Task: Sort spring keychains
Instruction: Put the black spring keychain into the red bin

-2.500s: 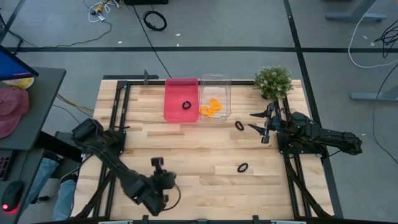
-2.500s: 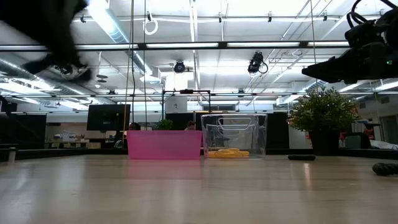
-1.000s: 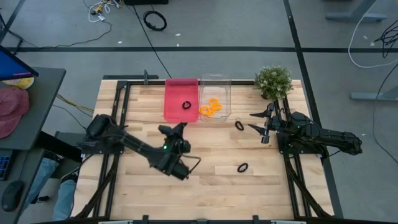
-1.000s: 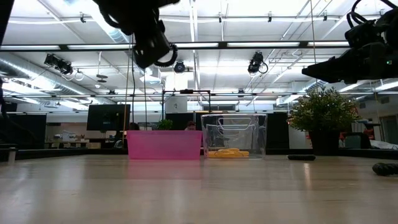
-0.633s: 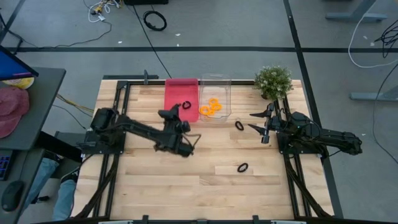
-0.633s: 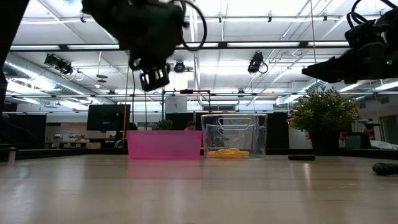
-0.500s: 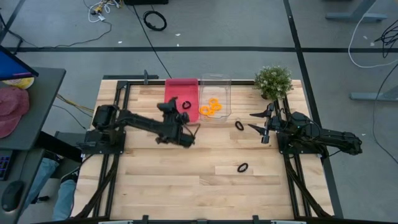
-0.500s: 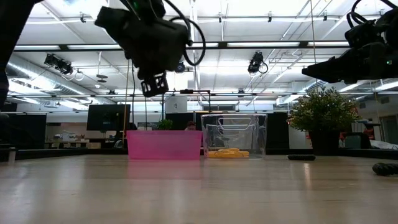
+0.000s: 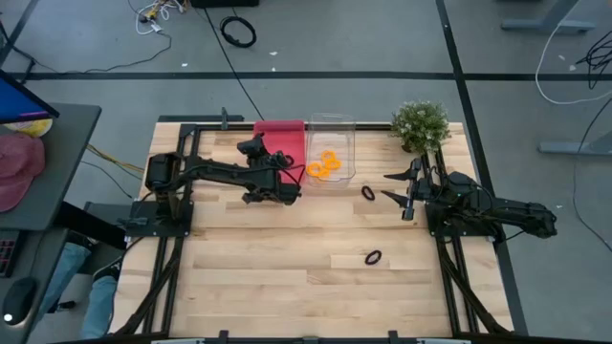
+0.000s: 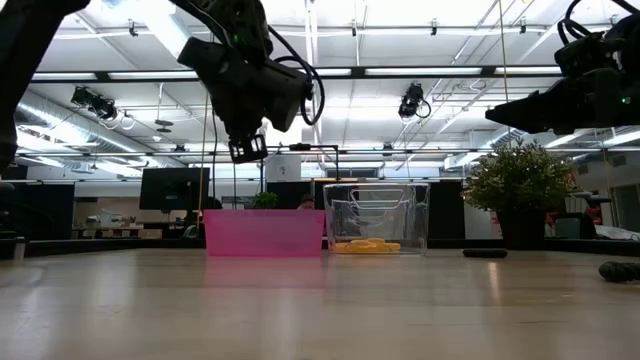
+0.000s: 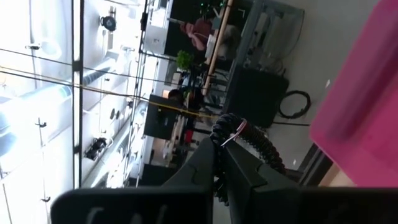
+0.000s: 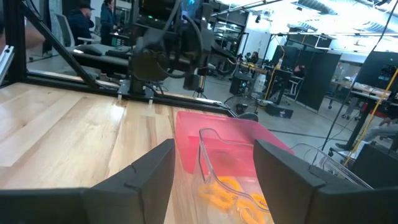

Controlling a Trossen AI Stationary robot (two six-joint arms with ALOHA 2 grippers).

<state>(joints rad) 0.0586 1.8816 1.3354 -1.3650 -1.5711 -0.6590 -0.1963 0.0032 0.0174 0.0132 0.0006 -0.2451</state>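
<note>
My left gripper (image 9: 279, 180) hangs above the near part of the pink bin (image 9: 278, 136), shut on a black spring keychain (image 11: 249, 142). In the low view it (image 10: 247, 150) is well above the bin (image 10: 265, 232). Orange keychains (image 9: 325, 164) lie in the clear bin (image 9: 332, 122) beside the pink one. Two black keychains lie flat on the table, one (image 9: 368, 192) near my right gripper and one (image 9: 373, 257) nearer the front edge. My right gripper (image 9: 399, 187) waits open at the table's right, above the table top. The arm hides part of the inside of the pink bin. My left gripper pinches the black keychain between its two fingers (image 11: 244, 169), which point level. The coil (image 11: 261, 149) and its small metal ring (image 11: 239, 126) stick out past the fingertips. The keychain is lifted clear of bin and table.
A potted plant (image 9: 421, 124) stands at the far right corner, just behind my right gripper. Black frame rails (image 9: 182, 162) run along the table's left and right sides. Bare wood stretches across the middle and near part of the table.
My left arm has swung from the table's near middle toward the far edge, ending above the pink bin's near part. The keychains on the table and the bins have stayed in place.
</note>
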